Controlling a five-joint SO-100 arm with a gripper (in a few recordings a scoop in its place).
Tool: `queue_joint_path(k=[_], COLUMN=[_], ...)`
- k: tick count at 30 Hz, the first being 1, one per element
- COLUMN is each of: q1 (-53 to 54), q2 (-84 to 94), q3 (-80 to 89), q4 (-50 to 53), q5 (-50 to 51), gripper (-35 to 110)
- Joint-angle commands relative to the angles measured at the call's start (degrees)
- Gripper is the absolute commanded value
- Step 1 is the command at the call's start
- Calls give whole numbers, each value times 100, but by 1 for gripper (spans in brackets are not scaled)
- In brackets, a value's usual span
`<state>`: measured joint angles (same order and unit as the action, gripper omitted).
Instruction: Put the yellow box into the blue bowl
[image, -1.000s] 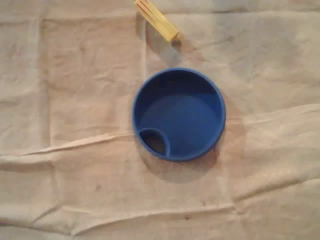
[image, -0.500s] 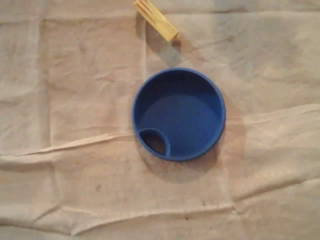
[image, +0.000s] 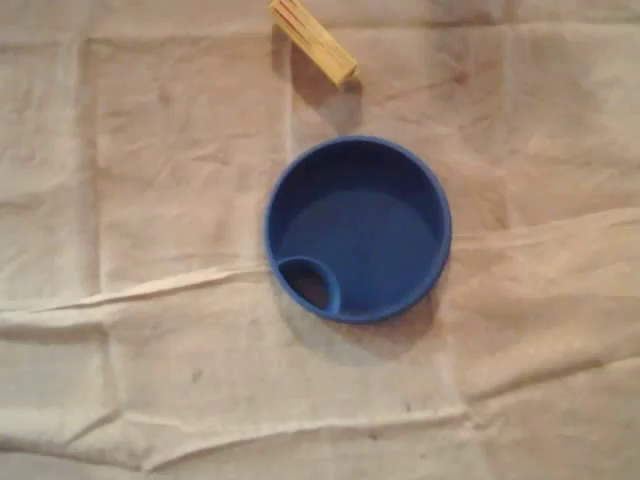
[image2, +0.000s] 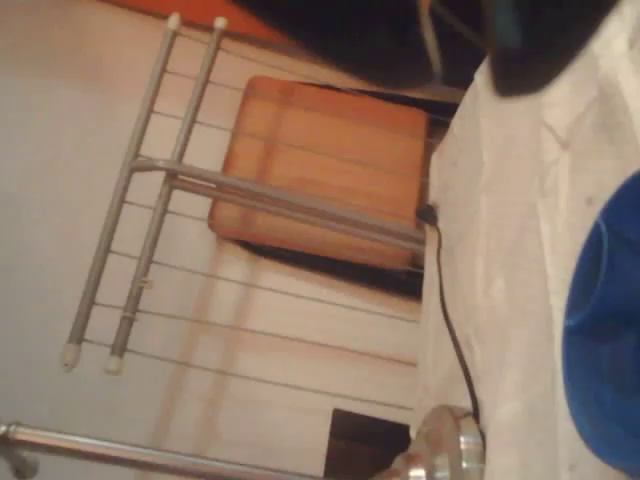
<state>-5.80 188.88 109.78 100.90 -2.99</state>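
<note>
A long yellow box (image: 312, 39) lies slanted on the cloth at the top of the overhead view, just above the blue bowl (image: 357, 228). The bowl stands in the middle of the cloth, round, with a small finger loop at its lower left rim, and nothing inside it. A slice of the blue bowl (image2: 606, 350) also appears at the right edge of the wrist view, which lies on its side.
A wrinkled beige cloth (image: 150, 300) covers the whole table. The wrist view looks past the table's edge at a wooden stool (image2: 330, 160), a metal drying rack (image2: 170, 200) and a black cable (image2: 450, 320).
The box and the bowl have not moved. A faint shadow on the cloth to the right of the box is still there.
</note>
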Motion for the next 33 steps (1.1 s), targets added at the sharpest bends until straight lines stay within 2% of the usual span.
queue_joint_path(k=[1, 7, 16, 23, 28, 33], q1=[26, 44, 53, 62, 888, 1819], q2=[202, -677, -2751, -4069, -4975, -5933], q3=[-9, -88, -343, -413, -413, -431], q4=[-97, -299, -606, -211, -35, -35], q5=[79, 404, 2505, 4034, 4386, 4104], gripper=[2, 2, 2, 2, 2, 2])
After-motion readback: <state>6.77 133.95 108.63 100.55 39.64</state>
